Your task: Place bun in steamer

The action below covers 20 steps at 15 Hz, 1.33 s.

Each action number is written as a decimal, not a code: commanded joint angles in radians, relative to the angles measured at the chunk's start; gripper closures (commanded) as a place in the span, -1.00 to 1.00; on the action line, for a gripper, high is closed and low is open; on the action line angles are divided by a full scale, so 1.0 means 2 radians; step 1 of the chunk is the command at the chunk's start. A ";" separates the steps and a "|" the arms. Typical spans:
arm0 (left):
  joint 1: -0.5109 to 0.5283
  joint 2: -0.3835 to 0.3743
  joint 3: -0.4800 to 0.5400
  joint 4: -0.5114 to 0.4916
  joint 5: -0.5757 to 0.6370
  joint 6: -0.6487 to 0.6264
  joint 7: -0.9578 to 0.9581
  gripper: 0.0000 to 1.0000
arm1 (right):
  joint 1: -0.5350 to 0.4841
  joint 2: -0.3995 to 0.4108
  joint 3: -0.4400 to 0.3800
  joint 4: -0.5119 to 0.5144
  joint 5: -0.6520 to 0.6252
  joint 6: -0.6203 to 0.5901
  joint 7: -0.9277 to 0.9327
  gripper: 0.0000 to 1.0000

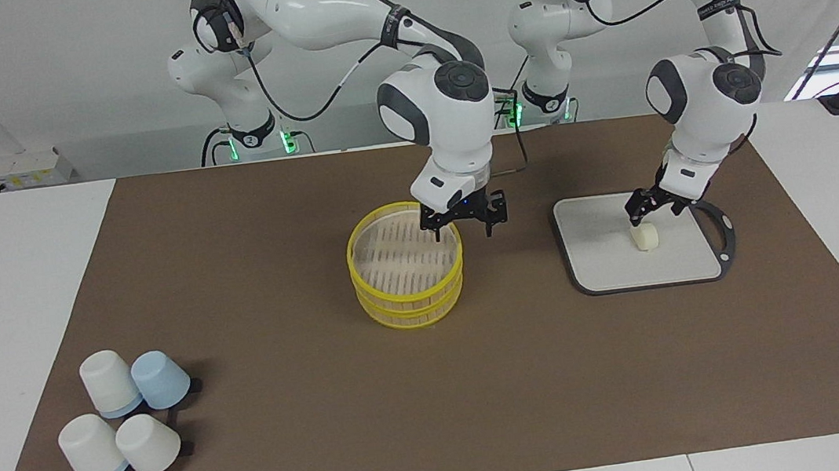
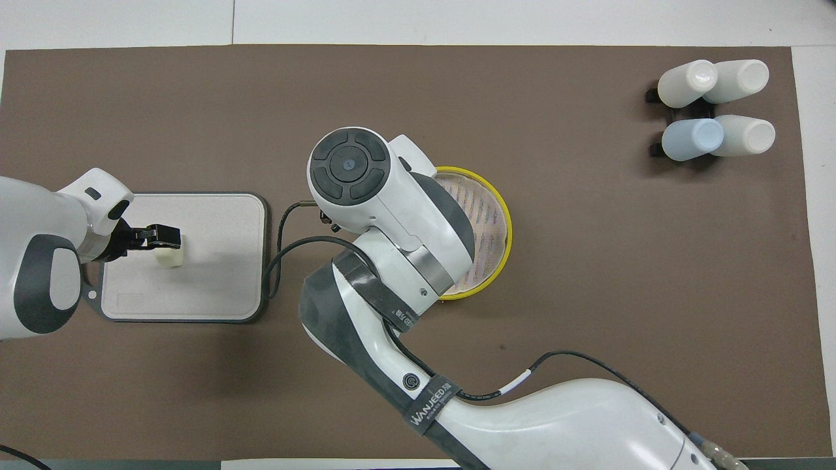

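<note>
at the right of the facing view, the bun (image 1: 645,236) is seen lying on the grey board (image 1: 604,262), directly under the left gripper (image 1: 652,210), whose jaws are spread wide and not yet closed on it. its long axis cannot be told with certainty. the steamer (image 1: 409,293) sits at frame centre, well apart from the board, with bare mat between. the right gripper (image 1: 464,217), also spread wide and empty, is held over the steamer's rim at the board's side.

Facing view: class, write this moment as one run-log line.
bun: on grey board | steamer: empty | left gripper: open, at the bun | right gripper: open, over steamer's rim
</note>
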 commanded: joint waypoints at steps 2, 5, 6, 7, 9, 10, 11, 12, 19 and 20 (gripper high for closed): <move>-0.003 0.001 -0.002 -0.027 -0.006 0.044 -0.002 -1.00 | 0.001 -0.007 -0.002 -0.039 -0.007 0.036 0.011 -1.00; -0.002 0.005 -0.002 -0.034 -0.006 0.054 -0.003 -1.00 | 0.001 -0.015 -0.002 -0.059 -0.007 0.038 0.011 -0.99; -0.002 0.005 -0.002 -0.037 -0.006 0.055 -0.003 -1.00 | 0.001 -0.019 -0.002 -0.064 -0.007 0.035 0.013 -0.99; -0.002 0.005 -0.002 -0.037 -0.006 0.055 -0.003 -1.00 | 0.001 -0.020 -0.002 -0.067 -0.007 0.033 0.022 -0.94; -0.002 0.006 -0.002 -0.040 -0.006 0.056 -0.003 -1.00 | 0.001 -0.021 -0.002 -0.068 -0.007 0.031 0.035 -0.65; -0.002 0.006 -0.002 -0.043 -0.006 0.058 -0.003 -1.00 | 0.001 -0.021 -0.002 -0.068 -0.007 0.031 0.035 -0.41; -0.002 0.006 -0.002 -0.044 -0.006 0.062 -0.002 -1.00 | 0.002 -0.021 -0.002 -0.068 -0.007 0.031 0.035 -0.09; -0.002 0.010 -0.002 -0.044 -0.006 0.063 -0.002 -1.00 | 0.001 -0.021 -0.002 -0.068 -0.007 0.031 0.035 0.28; -0.004 0.017 -0.002 -0.044 -0.006 0.065 -0.004 -0.95 | 0.006 -0.021 -0.002 -0.057 -0.026 0.000 0.004 1.00; -0.004 0.017 -0.002 -0.044 -0.006 0.065 -0.004 -0.87 | 0.009 -0.022 -0.002 -0.050 -0.026 -0.015 0.004 1.00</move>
